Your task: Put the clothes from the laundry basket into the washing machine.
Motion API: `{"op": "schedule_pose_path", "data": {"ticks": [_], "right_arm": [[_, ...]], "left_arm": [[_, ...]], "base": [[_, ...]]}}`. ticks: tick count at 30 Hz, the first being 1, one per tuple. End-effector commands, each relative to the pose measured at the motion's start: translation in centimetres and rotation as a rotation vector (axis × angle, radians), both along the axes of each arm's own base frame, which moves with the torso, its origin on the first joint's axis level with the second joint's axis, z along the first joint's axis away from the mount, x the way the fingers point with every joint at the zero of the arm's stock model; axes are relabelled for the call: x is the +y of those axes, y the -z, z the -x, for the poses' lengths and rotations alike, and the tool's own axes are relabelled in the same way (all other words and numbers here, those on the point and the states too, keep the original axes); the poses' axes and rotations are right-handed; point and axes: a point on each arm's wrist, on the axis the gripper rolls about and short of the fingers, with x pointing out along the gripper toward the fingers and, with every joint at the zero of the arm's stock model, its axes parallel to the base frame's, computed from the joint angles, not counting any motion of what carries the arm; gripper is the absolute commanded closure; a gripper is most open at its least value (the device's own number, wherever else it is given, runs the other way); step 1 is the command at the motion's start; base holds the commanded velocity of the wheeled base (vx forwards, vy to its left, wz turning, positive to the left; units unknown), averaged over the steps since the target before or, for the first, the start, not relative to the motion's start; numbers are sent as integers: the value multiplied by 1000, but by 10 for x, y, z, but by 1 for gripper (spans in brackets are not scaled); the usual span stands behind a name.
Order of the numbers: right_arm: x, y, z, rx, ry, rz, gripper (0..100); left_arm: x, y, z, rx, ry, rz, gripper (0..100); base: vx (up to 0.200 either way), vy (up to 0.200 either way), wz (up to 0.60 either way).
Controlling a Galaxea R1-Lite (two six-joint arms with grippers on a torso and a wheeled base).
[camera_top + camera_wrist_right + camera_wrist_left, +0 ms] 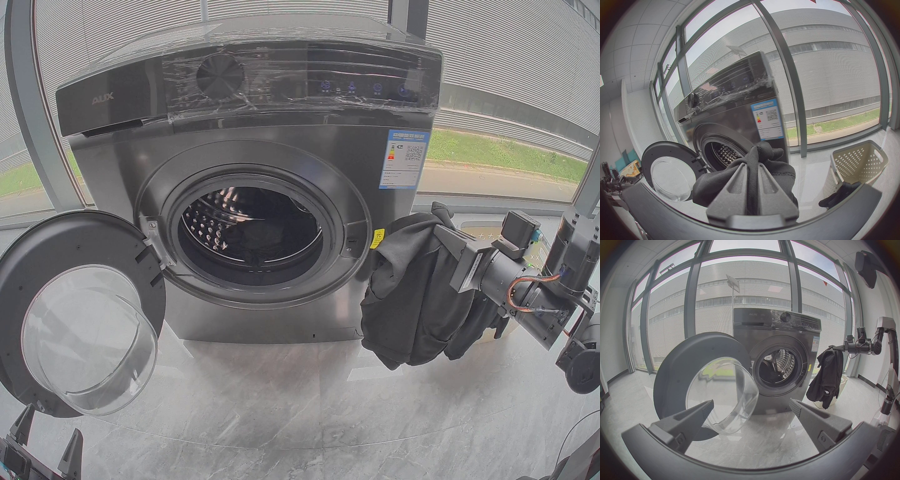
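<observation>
Right claw (pixel 752 168) grips one black garment (pixel 409 300) beside one washing machine (pixel 250 125); left claw (pixel 751 402) gapes.

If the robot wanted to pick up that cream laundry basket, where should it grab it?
Probably by the top rim of the laundry basket, at the handle slot, coming down from above. The top is open, the rim looks thin enough to pinch between the fingers, and the perforated walls seem too wide to span.

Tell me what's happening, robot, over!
Right gripper shut on black garment, right of washing machine. Left gripper open, low. Door wide open, over.
</observation>
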Motion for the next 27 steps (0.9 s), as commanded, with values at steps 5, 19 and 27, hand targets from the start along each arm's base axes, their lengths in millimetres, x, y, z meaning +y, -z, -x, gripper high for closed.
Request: {"op": "schedule_pose_path", "data": {"ticks": [5, 19, 27], "right_arm": [[1, 1, 0, 1, -2, 3, 100], [2, 3, 3, 10, -14, 9, 100], [15, 7, 18, 25, -93, 7, 100]], "left_arm": [[0, 3, 0, 0, 0, 0, 0], [0, 4, 0, 1, 0, 1, 0], [0, 4, 0, -2, -3, -2, 0]], "base": [[0, 0, 0], [0, 0, 0], [0, 0, 0]]}}
